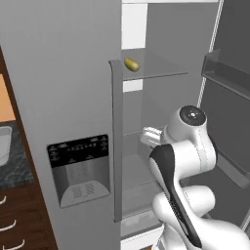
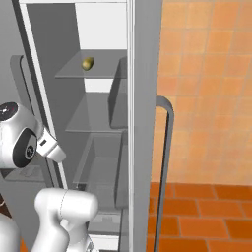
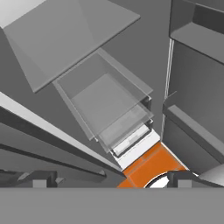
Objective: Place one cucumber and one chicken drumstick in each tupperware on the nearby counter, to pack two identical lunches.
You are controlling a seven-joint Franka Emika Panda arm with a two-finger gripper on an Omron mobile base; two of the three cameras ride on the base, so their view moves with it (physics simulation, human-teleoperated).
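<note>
One yellow-green cucumber lies on the upper glass shelf inside the open fridge, also seen as cucumber in the right base view. My gripper is open and holds nothing, its fingertips set wide apart. It hangs well below the cucumber's shelf and looks down at a clear crisper drawer. A pale grey tupperware peeks in at the far left on the speckled counter. The chicken drumstick is out of view.
The shut left fridge door with its dispenser and tall handle stands close on my left. The open right door with its bins flanks the arm. Orange floor tiles lie to the right. Brown drawers sit under the counter.
</note>
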